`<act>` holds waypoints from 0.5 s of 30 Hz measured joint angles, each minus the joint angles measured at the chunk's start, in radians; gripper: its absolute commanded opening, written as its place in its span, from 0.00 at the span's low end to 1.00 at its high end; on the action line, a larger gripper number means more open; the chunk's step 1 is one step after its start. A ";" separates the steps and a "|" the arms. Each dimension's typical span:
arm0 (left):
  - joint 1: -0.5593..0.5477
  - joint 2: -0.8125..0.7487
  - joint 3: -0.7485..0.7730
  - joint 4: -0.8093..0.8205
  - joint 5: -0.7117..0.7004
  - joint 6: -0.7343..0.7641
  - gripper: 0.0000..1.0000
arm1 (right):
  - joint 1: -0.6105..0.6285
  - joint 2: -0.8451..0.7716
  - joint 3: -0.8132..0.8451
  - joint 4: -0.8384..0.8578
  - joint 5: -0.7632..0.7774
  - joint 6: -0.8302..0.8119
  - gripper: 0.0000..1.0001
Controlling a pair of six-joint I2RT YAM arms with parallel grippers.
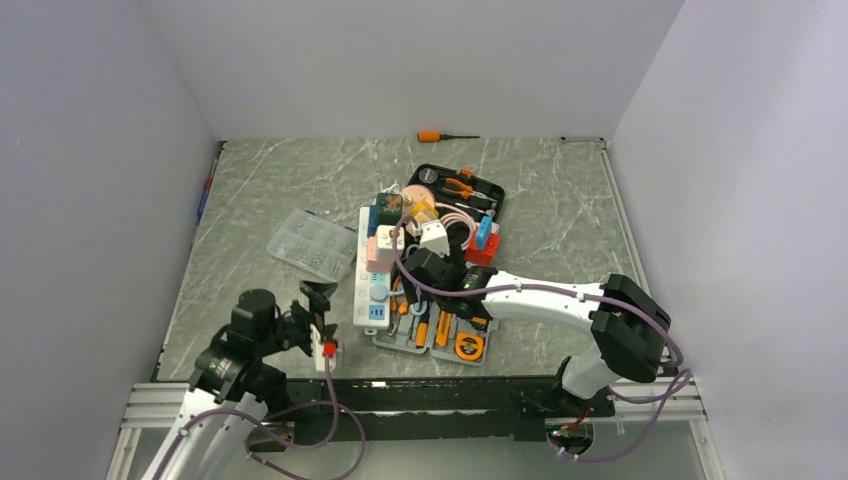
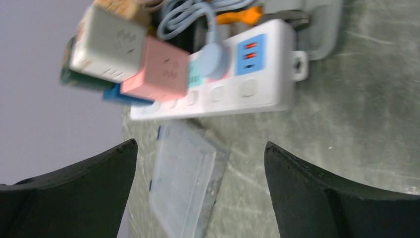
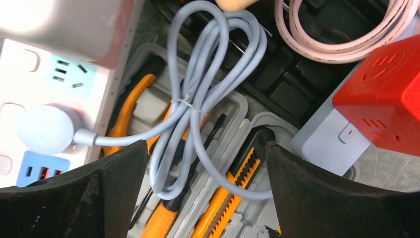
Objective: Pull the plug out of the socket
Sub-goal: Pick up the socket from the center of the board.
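Right wrist view, plug (image 3: 47, 130) sharp, seated in socket (image 3: 12, 89), right pincer (image 3: 207, 148) wide; left view blurred, left pincer (image 2: 200, 148) wide, empty

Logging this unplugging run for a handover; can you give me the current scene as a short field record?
socket: white power strip, next to the tool tray
plug: round, pale blue, seated in the power strip
cable: blue-grey, tied in loops, over the tool tray
left fingers: open, empty, short of the power strip
right fingers: open, empty, above the cable, plug untouched
task: plug not yet pulled
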 measured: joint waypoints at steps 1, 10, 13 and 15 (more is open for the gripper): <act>-0.006 -0.040 -0.061 0.022 0.023 0.045 0.99 | -0.015 0.000 -0.007 0.002 -0.018 0.004 0.90; -0.021 -0.074 -0.331 0.332 0.183 0.313 0.99 | -0.115 0.019 -0.033 0.050 -0.129 0.035 0.87; -0.023 0.019 -0.349 0.429 0.195 0.360 0.99 | -0.153 0.046 -0.033 0.071 -0.165 0.050 0.86; -0.023 0.061 -0.360 0.474 0.200 0.398 0.99 | -0.170 0.067 -0.033 0.087 -0.180 0.061 0.84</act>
